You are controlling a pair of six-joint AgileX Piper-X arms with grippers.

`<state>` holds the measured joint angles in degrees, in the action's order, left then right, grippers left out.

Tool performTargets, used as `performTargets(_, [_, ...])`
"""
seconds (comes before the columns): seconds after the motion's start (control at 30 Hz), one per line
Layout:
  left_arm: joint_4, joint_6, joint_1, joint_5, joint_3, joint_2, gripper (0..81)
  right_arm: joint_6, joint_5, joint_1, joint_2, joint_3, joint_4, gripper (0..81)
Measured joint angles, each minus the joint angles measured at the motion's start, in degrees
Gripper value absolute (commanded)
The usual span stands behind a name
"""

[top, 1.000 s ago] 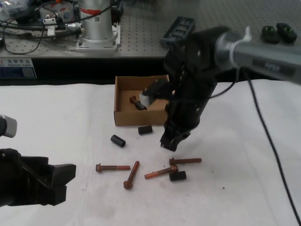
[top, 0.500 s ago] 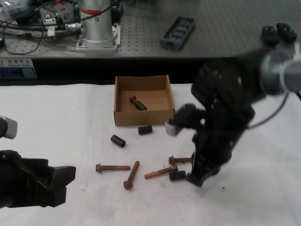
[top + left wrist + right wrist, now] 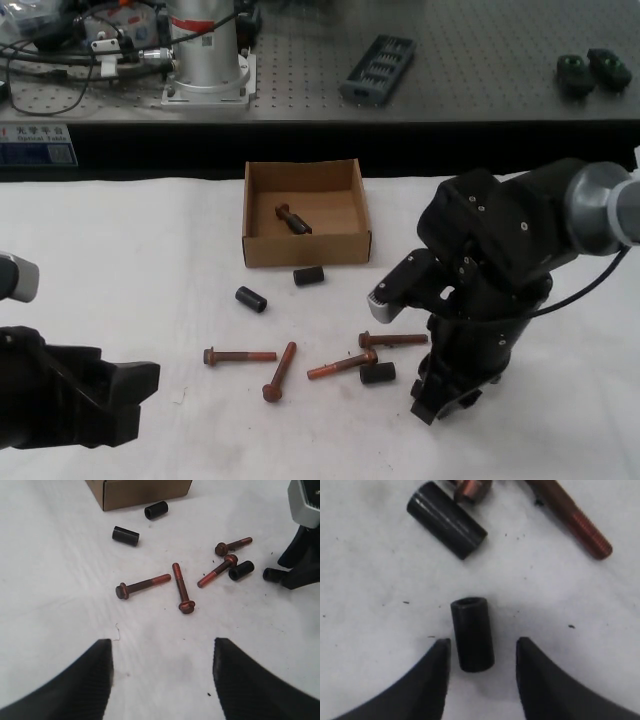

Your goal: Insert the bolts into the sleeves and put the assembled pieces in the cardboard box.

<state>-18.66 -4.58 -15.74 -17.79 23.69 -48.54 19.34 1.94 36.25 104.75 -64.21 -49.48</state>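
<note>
High view: on the white cloth [image 3: 120, 250], the brown cardboard box [image 3: 305, 250] holds one assembled piece [image 3: 292, 218], so I judge most work remains, with four rusty copper-coloured bolts [image 3: 142, 585] and four short black sleeves [image 3: 126, 535] lying loose. My right gripper [image 3: 482, 645] points down, fingers spread either side of one sleeve [image 3: 471, 630], not pinching it. My left gripper [image 3: 162, 650] is raised, wide open, empty.

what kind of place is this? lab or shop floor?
Probably a lab, not a shop floor: a metal table drilled with a grid of holes stands behind, with cables and a metal column on it, and a white cloth is spread in front.
</note>
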Motion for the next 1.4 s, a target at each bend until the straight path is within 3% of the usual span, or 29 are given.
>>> performTargets(0.17, [0.00, 0.00, 0.00, 0.00, 0.00, 0.00, 43.1, 4.93, -0.50, 1.84, -2.98, 0.13, 1.46, 29.3])
performTargets(0.57, [-0.86, 0.00, 0.00, 0.00, 0.00, 0.00, 43.1, 13.91, -0.50, 2.60, -4.96, 0.13, 17.57, 29.3])
performTargets(1.0, [-2.33, 0.00, 0.00, -3.99, 0.00, 0.00, 43.1, 26.80, -4.09, 1.55, 3.96, -0.46, 21.35, 29.3])
performTargets(1.4, [-2.54, 0.00, 0.00, -5.44, 0.00, 0.00, 43.1, 27.85, -4.93, 1.36, 6.65, -6.64, 22.63, 29.3])
